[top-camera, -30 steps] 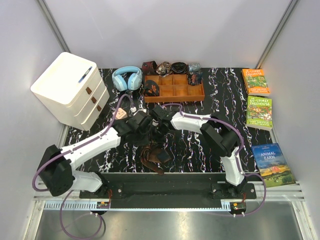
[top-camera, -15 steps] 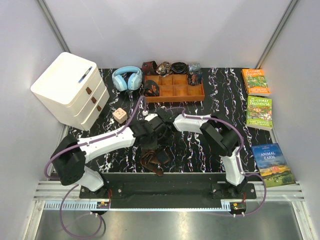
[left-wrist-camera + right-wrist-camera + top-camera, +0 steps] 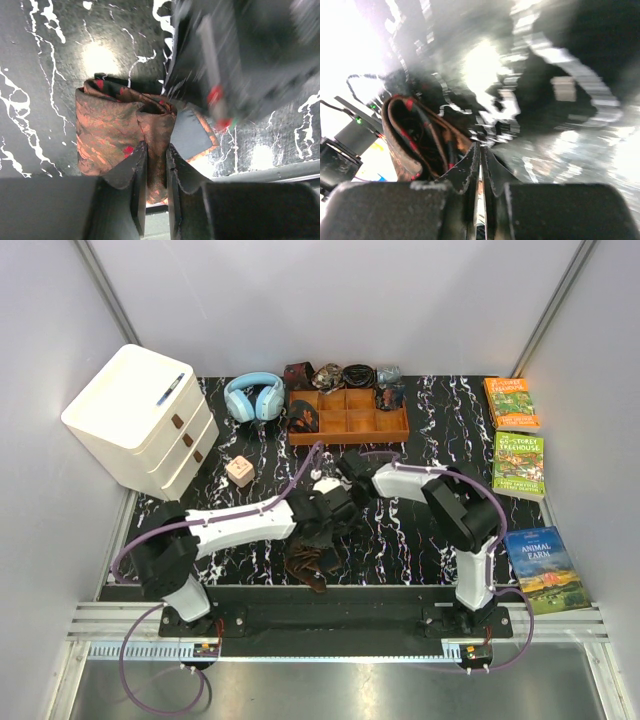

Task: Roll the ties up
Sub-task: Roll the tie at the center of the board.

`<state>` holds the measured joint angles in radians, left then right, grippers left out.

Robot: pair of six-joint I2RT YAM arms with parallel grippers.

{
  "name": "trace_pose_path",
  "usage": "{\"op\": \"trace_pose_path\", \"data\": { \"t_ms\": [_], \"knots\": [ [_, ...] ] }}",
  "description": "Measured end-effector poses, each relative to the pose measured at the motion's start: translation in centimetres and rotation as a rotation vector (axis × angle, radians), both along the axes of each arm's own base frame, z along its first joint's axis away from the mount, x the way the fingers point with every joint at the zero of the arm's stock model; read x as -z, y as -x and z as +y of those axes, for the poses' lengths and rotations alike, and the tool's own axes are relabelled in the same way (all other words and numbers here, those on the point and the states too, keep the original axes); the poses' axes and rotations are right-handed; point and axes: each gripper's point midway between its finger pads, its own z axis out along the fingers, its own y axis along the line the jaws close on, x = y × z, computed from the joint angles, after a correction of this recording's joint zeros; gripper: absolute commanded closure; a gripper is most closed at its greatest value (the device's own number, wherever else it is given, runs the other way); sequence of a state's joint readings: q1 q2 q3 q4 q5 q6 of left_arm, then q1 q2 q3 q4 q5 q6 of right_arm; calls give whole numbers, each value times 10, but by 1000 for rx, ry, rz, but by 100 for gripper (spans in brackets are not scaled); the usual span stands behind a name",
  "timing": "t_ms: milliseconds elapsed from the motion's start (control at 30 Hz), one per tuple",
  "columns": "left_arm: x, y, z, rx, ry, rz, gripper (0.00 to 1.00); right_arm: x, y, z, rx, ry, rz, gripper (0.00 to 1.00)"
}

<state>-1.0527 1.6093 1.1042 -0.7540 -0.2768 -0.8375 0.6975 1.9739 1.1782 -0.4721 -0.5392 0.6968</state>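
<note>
- Legible writing: the blue-covered book at the table's right near corner reads "ANIMAL FARM". The green-covered book beyond it reads "STOREY TREEHOUSE". The title on the orange-covered book farthest back is too small to read.
- The left gripper has its fingers drawn close together and pinches a fold of the dark brown necktie with a reddish-tan pattern. The fabric fills the narrow gap between the fingers.
- The right gripper has its fingers pressed almost together, with the tips at the necktie's edge. The view is blurred, so it cannot be told whether fabric is caught between them.
- The necktie lies as a loose folded bundle on the black white-veined table, near the front edge and between the two arms. It is well apart from the orange-brown wooden compartment tray at the back.
</note>
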Motion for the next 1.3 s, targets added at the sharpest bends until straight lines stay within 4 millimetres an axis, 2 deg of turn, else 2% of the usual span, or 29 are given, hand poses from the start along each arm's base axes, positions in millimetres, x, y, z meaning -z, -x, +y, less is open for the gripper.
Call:
{"op": "trace_pose_path", "data": {
  "t_ms": [200,400,567,633,700,767,900,967,1000,1033,1100,1133,1167,1233,1300],
  "knots": [
    [0,5,-17,56,-55,-19,77,-4,-22,-30,59,10,-19,88],
    [5,14,-30,116,-129,-36,52,-7,-29,-43,68,23,-40,86],
    [6,19,-28,144,-176,-37,33,-5,-31,-54,68,46,-33,85],
    [3,20,-26,149,-189,-40,30,-7,-32,-57,67,58,-32,85],
    [1,20,-25,152,-197,-45,22,-11,-36,-56,65,63,-43,85],
    [-5,20,-24,157,-197,-54,21,-18,-43,-53,61,56,-60,85],
    [-29,20,-21,146,-164,-80,27,-29,-62,-43,44,34,-104,84],
    [-45,21,-18,124,-131,-98,39,-32,-70,-38,35,32,-115,84],
    [-53,21,-15,110,-111,-105,47,-33,-74,-37,31,34,-120,84],
    [-60,23,-13,96,-89,-113,63,-33,-76,-37,27,39,-123,84],
    [-67,28,-5,66,-49,-120,77,-33,-80,-36,18,56,-128,84],
    [-68,33,3,56,-43,-117,85,-32,-82,-35,13,64,-131,84],
    [-66,38,10,48,-40,-111,88,-32,-82,-35,9,70,-130,84],
    [-56,48,22,39,-50,-90,91,-31,-82,-32,-4,88,-132,84],
    [-37,62,31,40,-68,-49,93,-28,-80,-23,-29,99,-132,84]
  ]
}}
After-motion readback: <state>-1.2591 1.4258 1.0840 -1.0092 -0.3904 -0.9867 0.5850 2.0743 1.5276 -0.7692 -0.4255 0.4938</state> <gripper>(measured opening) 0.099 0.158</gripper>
